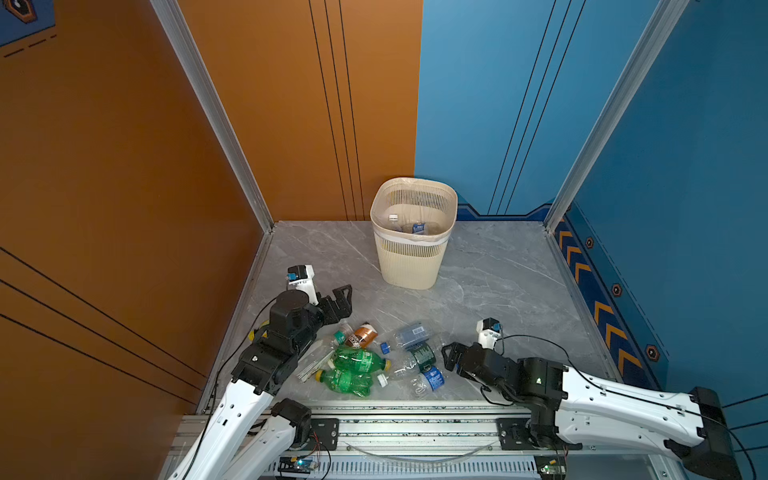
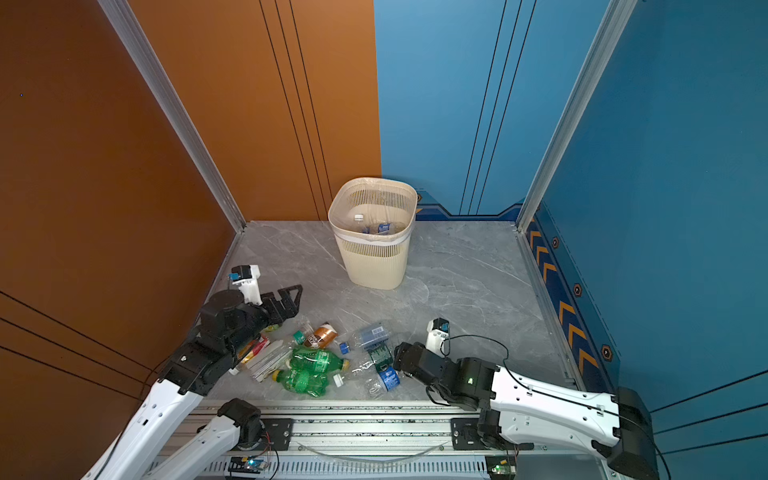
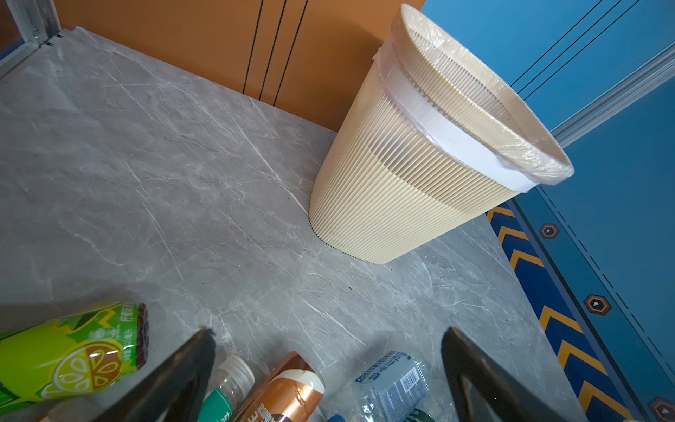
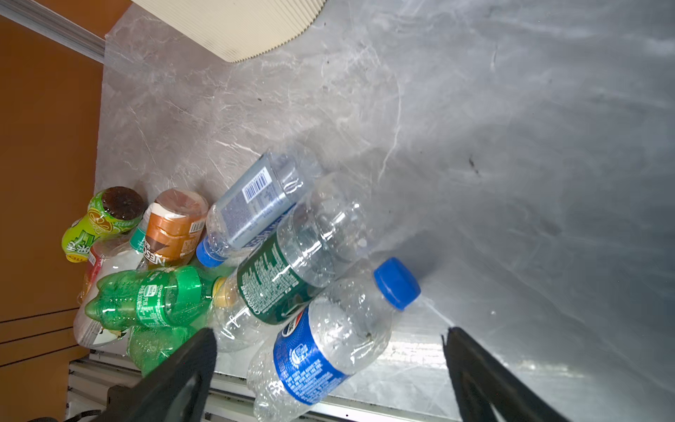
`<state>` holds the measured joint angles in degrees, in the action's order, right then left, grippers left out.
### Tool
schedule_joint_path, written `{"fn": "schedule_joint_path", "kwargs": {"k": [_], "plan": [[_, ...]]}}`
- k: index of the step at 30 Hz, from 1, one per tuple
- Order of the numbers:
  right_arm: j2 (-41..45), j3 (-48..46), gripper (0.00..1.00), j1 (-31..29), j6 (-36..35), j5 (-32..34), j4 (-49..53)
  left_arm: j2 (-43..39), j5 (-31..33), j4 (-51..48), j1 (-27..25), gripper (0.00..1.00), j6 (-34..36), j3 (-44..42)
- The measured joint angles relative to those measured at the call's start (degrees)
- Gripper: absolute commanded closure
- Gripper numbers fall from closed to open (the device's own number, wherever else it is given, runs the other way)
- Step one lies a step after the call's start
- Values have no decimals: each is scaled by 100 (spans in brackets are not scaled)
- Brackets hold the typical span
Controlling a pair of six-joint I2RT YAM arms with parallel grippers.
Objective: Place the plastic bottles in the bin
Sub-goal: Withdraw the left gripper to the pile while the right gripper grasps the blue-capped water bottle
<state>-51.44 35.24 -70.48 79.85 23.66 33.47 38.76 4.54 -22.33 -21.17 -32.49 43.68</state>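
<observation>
Several plastic bottles (image 1: 365, 357) lie in a heap near the table's front edge, among them two green ones (image 2: 316, 361) and an orange-brown labelled one (image 3: 288, 391). The cream slatted bin (image 1: 409, 266) stands at the back, with a couple of bottles (image 1: 417, 227) inside. My left gripper (image 1: 340, 305) hovers open at the heap's left back corner, holding nothing (image 3: 327, 332). My right gripper (image 1: 448, 359) is open at the heap's right side. A clear blue-labelled bottle (image 4: 321, 350) shows between its fingers (image 4: 328, 330); I cannot tell if they touch it.
An aluminium rail (image 1: 415, 419) runs along the table's front edge, right in front of the heap. Orange wall (image 1: 124, 208) closes the left side and blue wall (image 1: 685, 208) the right. Bare grey marble (image 1: 498, 282) lies between the heap and the bin.
</observation>
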Motion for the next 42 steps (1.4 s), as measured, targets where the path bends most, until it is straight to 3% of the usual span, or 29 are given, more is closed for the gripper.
{"fn": "schedule_joint_path", "kwargs": {"k": [7,15,32,42], "plan": [[-518,-184,7,-754,1182,356,-304,-203,-94,-225,136,2,7,-13],[-1198,-271,9,-1001,1764,420,-957,-293,-321,-466,247,2,98,-13],[-2035,-575,17,-682,2114,400,-1956,-590,-459,-785,367,2,114,-37],[-2350,-623,35,-245,2048,173,-2424,-614,-461,-890,450,2,92,-114]]}}
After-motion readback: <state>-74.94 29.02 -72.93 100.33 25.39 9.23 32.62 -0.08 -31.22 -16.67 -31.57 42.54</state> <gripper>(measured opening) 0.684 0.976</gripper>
